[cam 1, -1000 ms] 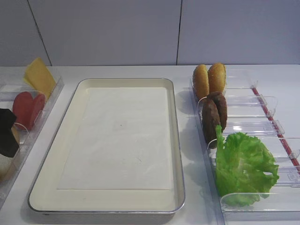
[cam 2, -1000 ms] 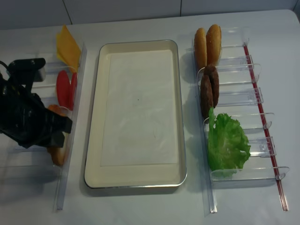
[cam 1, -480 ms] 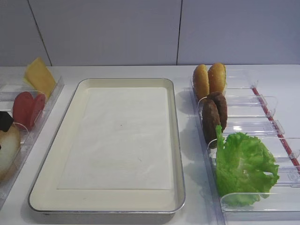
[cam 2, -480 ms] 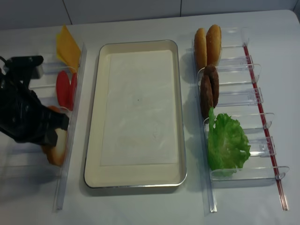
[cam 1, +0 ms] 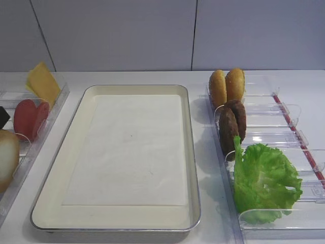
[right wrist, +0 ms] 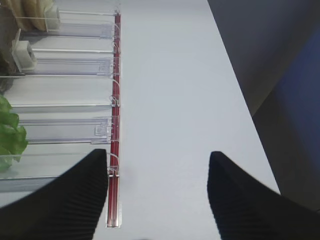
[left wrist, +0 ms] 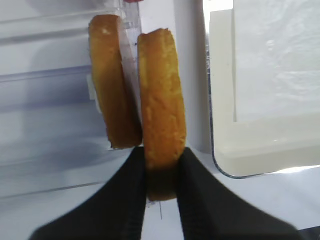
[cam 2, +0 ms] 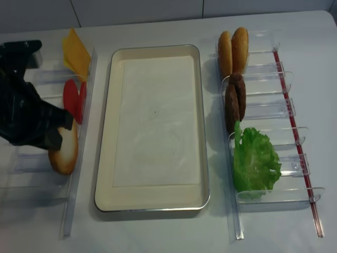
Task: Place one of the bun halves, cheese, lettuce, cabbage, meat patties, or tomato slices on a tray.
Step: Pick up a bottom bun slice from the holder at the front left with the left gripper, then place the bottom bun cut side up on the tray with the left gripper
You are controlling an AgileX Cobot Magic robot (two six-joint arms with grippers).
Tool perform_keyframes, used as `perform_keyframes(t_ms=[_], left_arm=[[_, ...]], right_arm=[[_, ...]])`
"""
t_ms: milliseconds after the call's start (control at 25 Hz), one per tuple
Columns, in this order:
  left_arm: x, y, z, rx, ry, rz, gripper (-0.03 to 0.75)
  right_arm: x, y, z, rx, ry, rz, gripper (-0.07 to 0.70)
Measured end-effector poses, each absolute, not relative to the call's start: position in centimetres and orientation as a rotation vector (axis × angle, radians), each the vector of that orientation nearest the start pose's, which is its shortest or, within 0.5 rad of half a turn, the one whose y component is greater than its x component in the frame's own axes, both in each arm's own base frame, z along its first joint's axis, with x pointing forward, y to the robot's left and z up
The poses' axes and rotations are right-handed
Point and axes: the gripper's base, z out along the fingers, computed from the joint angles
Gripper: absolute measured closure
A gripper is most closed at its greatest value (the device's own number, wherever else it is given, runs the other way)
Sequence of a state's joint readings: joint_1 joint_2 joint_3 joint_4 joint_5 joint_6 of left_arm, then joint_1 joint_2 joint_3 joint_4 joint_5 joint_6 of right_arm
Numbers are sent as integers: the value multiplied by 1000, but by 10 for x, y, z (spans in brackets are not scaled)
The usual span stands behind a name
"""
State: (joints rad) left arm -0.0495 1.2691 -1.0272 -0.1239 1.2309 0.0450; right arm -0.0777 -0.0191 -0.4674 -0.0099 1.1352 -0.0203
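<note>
The left end effector [left wrist: 161, 175] is clenched on one of the bun halves [left wrist: 161, 135], held on edge beside a second bun half [left wrist: 114, 85] in the left rack [cam 2: 79, 158], just off the tray [cam 2: 105, 158] at its 9 o'clock side. At 3 o'clock of the tray sits the lettuce [cam 2: 255, 161]. Beyond it stand the meat patties [cam 2: 235, 101], with tomato slices [cam 2: 73, 100] across at 10 o'clock. Farthest, the cheese [cam 2: 75, 52] leans at 11 o'clock. The right end effector [right wrist: 157, 195] hangs spread open above the tabletop [right wrist: 175, 100].
</note>
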Motion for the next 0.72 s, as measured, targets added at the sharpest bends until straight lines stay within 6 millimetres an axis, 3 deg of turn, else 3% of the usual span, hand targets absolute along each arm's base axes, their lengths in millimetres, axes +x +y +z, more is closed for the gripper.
perform_keyframes(t_ms=[200,440,720], left_arm=[[211,-30,310,124,2890,-315,594],[218,-58,314,285,2768,-764,594],[243,-87,282,502,2795,-937,594]], right_arm=[[-7,0,262,64,2132,-68,201],[-7,0,262,64,2130,-69,202],[-7,0,262,64,2130,-69,212]])
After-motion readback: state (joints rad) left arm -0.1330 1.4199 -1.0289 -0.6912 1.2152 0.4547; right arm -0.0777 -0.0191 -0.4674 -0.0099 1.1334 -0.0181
